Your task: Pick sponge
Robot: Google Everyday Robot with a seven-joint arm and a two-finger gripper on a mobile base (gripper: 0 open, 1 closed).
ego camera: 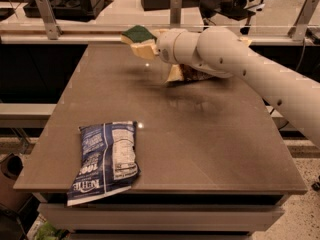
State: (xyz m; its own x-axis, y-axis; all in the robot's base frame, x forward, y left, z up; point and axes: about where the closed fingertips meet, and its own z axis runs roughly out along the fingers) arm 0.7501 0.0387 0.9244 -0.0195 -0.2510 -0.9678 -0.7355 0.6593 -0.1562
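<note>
The sponge (136, 34), dark green on top over pale yellow foam, hangs in the air above the far edge of the brown table (200, 134). My gripper (145, 45) is shut on the sponge and holds it clear of the tabletop. The white arm reaches in from the right and its fingers show around the sponge.
A blue snack bag (106, 155) lies flat at the table's near left. Another snack bag (187, 73) lies under my arm near the far edge, mostly hidden. A rail with metal posts (48, 17) runs behind the table.
</note>
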